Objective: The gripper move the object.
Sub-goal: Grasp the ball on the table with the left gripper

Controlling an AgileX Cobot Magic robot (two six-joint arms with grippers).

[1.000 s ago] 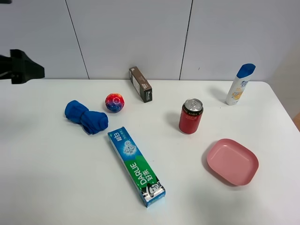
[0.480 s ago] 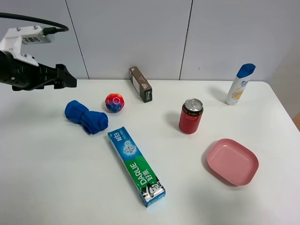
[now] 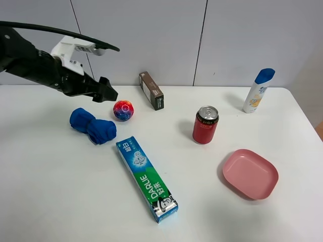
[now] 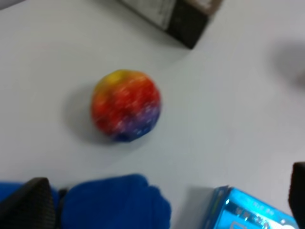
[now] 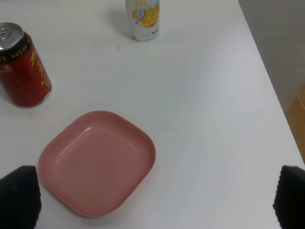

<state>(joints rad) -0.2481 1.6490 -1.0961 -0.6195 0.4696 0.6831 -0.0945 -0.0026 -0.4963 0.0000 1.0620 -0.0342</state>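
A multicoloured ball (image 3: pixel 123 110) lies on the white table (image 3: pixel 60 191), also shown in the left wrist view (image 4: pixel 126 105). My left gripper (image 3: pixel 108 94) hangs above the table just left of the ball, over a rolled blue cloth (image 3: pixel 93 126). In the left wrist view the left gripper (image 4: pixel 162 202) is open and empty, with the ball ahead of its fingertips (image 4: pixel 28 205). My right gripper (image 5: pixel 155 200) is open and empty above a pink plate (image 5: pixel 97 162). It is out of the exterior high view.
A brown box (image 3: pixel 151 91) lies behind the ball. A green and blue toothpaste box (image 3: pixel 146 179) lies in front of the cloth. A red can (image 3: pixel 205 125), the pink plate (image 3: pixel 251 174) and a white shampoo bottle (image 3: pixel 258 91) are on the right.
My left arm has swung in from the left edge towards the ball and now reaches just left of it. Nothing on the table has moved.
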